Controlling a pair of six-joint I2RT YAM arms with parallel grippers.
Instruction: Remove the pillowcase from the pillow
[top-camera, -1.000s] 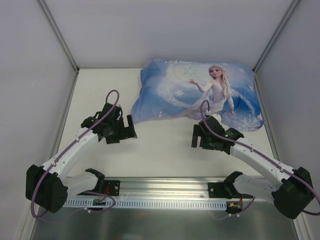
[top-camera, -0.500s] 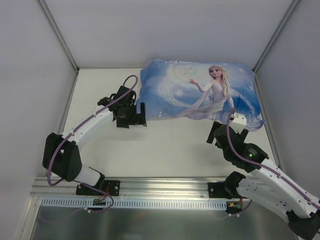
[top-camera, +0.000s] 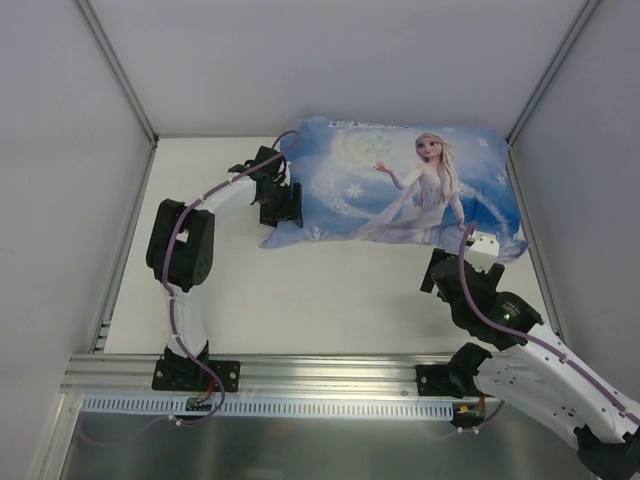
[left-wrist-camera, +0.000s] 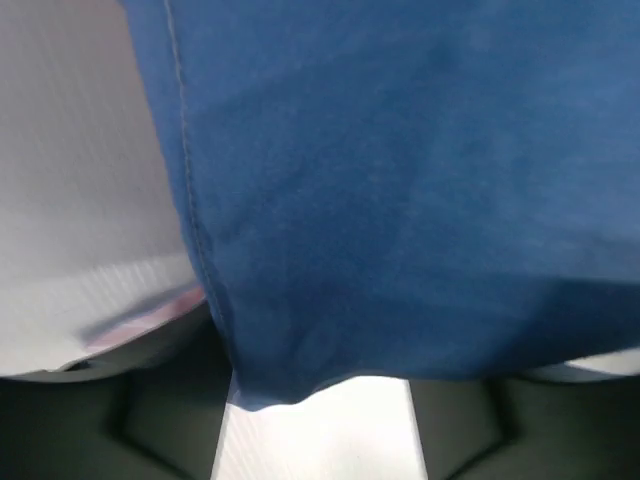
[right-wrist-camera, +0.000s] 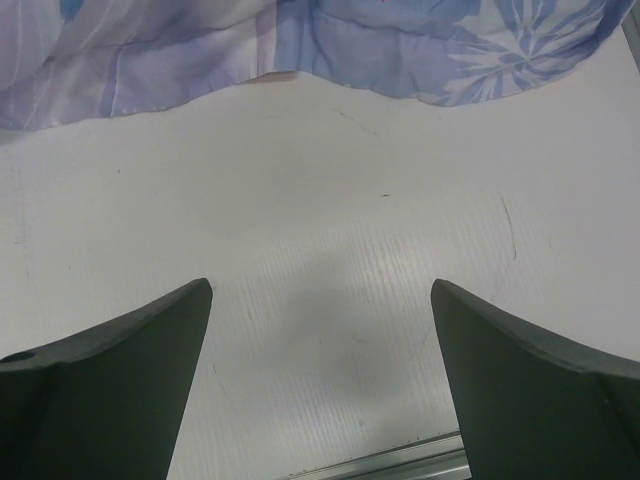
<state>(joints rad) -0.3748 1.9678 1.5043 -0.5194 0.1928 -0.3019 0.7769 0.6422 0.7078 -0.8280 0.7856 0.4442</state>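
At pillowcase left edge, left claw spread around fabric; right claw spread wide, empty, over table.

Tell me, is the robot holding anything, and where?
Right gripper: open, holding nothing. Left gripper: the left edge of the pillowcase sits between its fingers, but whether it is pinched cannot be told.

Seen across the upper centre and right of the overhead frame: the pillowcase, blue, printed with a blonde princess and snowflakes, face up, long side running left to right. Looks plump and filled, so probably wrapped round the pillow, itself hidden from view. Fills most of the left wrist frame as plain blue cloth, stitched hem at left. Runs wrinkled along the top edge of the right wrist frame.
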